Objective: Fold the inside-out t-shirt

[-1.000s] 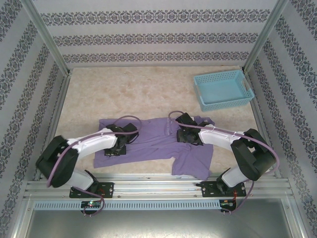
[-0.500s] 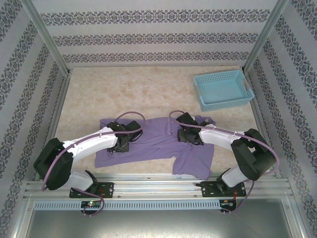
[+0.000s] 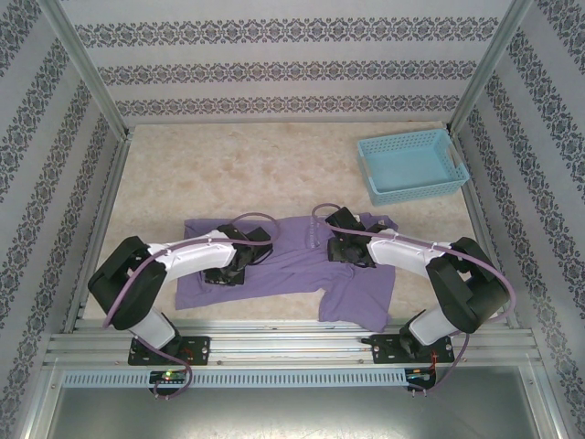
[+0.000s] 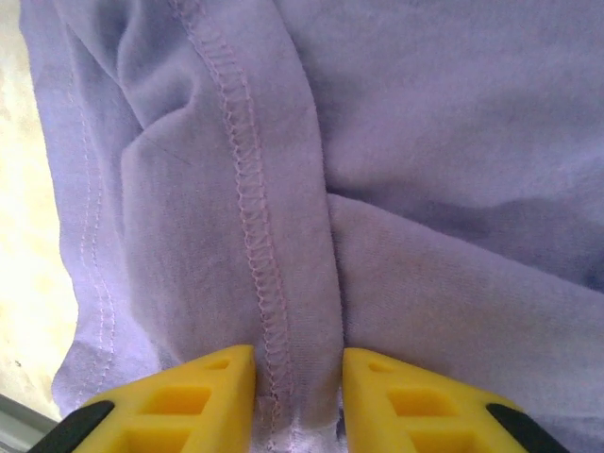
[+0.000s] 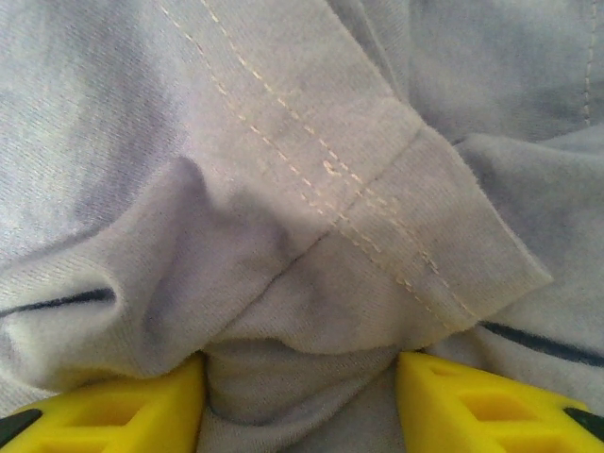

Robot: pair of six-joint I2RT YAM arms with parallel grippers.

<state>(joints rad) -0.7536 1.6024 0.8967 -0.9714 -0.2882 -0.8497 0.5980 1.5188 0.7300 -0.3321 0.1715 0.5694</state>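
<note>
Jaws of the left gripper [image 4: 297,373] are set narrow and closing astride a seamed ridge of the inside-out t-shirt [image 3: 292,261]; jaws of the right gripper [image 5: 300,377] are set about half open and filled by a bunched fold beside a double-stitched hem. Step judged in hand: grips not yet taken at the garment's 9 and 2 o'clock parts, the cloth being spread unfolded at the table's [image 3: 256,165] 6 o'clock, so closing the jaws on the cloth is called for next. Table's near edge is found close at 6 o'clock, bare room is offered toward 12, and the blue basket [image 3: 407,139] is stationed well apart at 2 o'clock.
</note>
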